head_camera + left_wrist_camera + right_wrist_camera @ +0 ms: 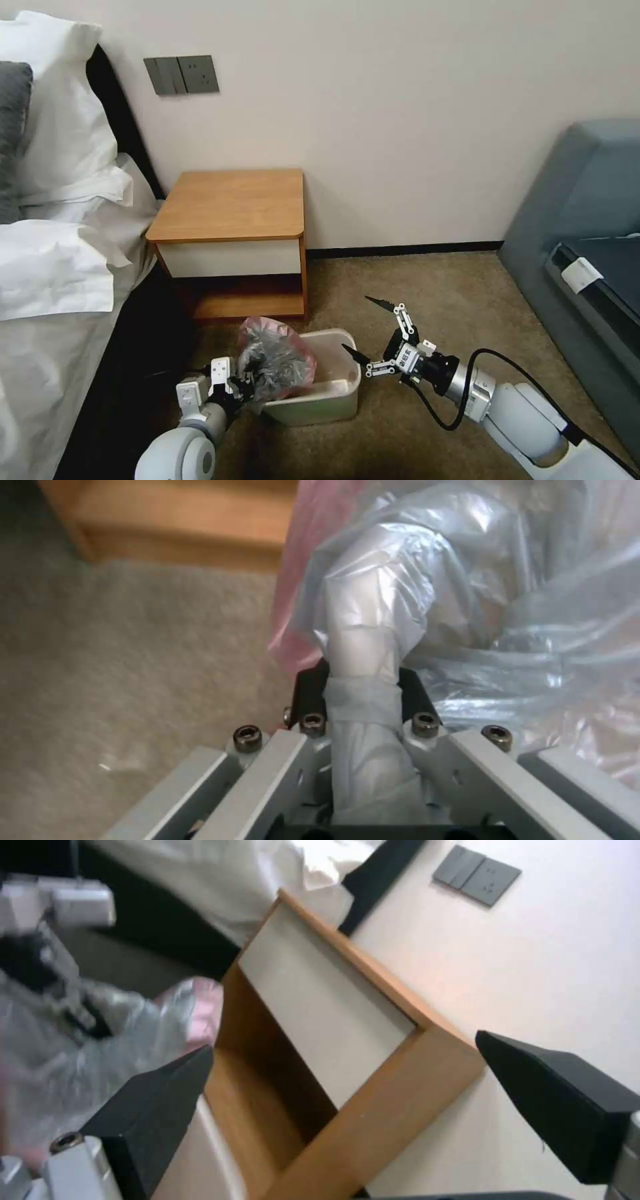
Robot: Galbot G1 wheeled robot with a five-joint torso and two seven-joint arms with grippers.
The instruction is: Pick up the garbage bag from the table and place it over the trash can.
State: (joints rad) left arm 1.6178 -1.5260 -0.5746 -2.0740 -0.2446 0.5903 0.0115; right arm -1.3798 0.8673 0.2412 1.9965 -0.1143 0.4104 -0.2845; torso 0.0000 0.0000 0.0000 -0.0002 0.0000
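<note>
Bag (277, 363): bunched upright over the can's (333, 393) left end, pinched in my left claw (241, 387). Can mouth lies rightward from it. My right claw (365, 327), spread wide, hovers beside the can's right rim, nearer the free side. Bedside table (233, 203) behind.

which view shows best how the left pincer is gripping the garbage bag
The left wrist view: the left pincer is shut on a twisted neck of the garbage bag, seen close up. The head view shows the bag bunched over the trash can with the grip hidden. The right wrist view shows the bag blurred.
</note>
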